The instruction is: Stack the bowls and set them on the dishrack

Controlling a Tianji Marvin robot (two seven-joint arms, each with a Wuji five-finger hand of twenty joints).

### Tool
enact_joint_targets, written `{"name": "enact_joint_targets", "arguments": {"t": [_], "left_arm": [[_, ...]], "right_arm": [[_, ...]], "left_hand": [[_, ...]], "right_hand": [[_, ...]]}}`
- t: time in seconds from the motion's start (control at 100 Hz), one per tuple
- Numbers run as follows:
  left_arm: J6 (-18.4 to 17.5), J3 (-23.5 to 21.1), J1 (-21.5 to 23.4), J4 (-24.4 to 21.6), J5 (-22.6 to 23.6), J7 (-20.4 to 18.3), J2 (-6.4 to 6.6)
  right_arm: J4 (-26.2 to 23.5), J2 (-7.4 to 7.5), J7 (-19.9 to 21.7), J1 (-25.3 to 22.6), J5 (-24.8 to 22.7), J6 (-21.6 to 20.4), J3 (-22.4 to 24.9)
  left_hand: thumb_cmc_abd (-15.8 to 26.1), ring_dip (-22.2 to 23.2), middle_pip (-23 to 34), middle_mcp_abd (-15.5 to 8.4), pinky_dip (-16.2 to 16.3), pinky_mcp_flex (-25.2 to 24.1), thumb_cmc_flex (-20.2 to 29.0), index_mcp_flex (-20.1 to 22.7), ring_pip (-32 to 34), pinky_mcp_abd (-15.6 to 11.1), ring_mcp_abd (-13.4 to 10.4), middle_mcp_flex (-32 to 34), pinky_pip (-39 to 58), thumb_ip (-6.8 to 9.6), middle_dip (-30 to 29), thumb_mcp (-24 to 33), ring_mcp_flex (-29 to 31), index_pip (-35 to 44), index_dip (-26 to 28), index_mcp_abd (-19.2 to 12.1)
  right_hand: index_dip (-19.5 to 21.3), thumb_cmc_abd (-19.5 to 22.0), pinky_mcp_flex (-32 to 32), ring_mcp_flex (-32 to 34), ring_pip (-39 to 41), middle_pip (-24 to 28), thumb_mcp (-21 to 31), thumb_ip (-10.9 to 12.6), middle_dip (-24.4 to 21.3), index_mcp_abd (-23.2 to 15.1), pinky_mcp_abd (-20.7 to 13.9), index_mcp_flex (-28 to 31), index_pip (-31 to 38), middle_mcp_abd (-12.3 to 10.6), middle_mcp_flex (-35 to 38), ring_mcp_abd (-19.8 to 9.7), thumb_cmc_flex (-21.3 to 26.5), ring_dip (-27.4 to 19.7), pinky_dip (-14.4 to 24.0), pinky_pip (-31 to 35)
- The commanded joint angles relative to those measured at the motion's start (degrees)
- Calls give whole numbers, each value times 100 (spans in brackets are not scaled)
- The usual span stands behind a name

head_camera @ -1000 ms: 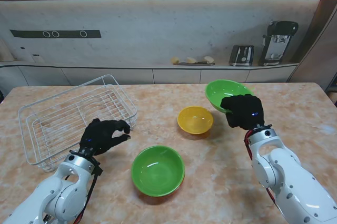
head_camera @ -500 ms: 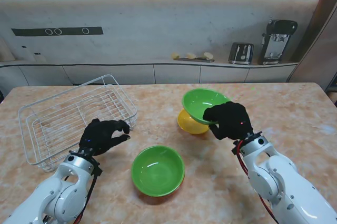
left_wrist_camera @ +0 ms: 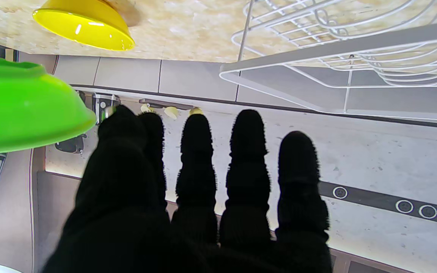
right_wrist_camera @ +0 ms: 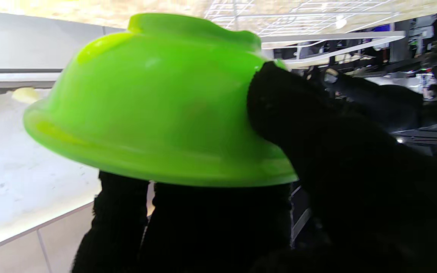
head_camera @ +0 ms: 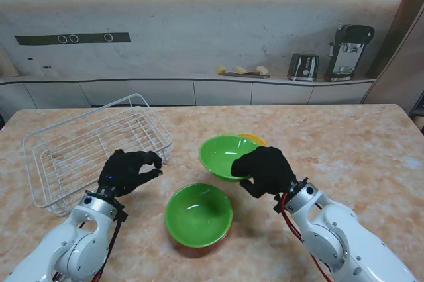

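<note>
**Carried bowl on its way to the near one**

Leftward and nearer went the glossy green plastic bowl (head_camera: 228, 156) in the right hand (head_camera: 265, 169) since the frame a second earlier, passing over the small yellow plastic bowl (head_camera: 252, 139), of which only a sliver showed behind it. The black-gloved right hand pinched that bowl's rim, thumb on the outer wall (right_wrist_camera: 279, 110), fingers inside; the bowl appeared to be off the table, though the stand view left that uncertain. The left hand (head_camera: 129, 171) hovered loosely curled and held nothing, just beside the near corner of the white wire dishrack (head_camera: 93, 146).

By my reading, the stacking step was under way. The next move called for bringing the carried bowl over the second green plastic bowl (head_camera: 199, 214), resting nearer to me, levelling it and lowering it rim inside rim.

Open marble-patterned tabletop (head_camera: 371, 143) lay to the right. Room was tighter between the two green bowls and the left hand.
</note>
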Motion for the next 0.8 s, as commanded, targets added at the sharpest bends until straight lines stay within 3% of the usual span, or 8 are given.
{"name": "enact_joint_targets", "arguments": {"t": [0.0,0.79], "left_arm": [[15,-5,42,-51,8,-64,-14],[43,-52,103,-92,23,-35,-19]], "right_arm": [[-38,-36,160,-26,28,-106,-85],[382,-4,734,174,569,-957,-785]], "left_hand": [[228,-49,-53,14,49,-48,31,92,-7,122,88,94,-9,-53,-64,-77,-30,-38,-32,-97],[232,-48,-51,6,48,-49,28,91,-4,119,85,98,-11,-54,-62,-78,-28,-43,-36,-93]], "right_hand": [[456,563,264,301,268,-73,1996,371,-64,-2022,82,1473,1226,-993,271,-450,1005,323,346,834],[134,290,157,203,131,-189,1994,301,-327,-1989,90,1430,1038,-978,318,-449,981,147,170,781]]}}
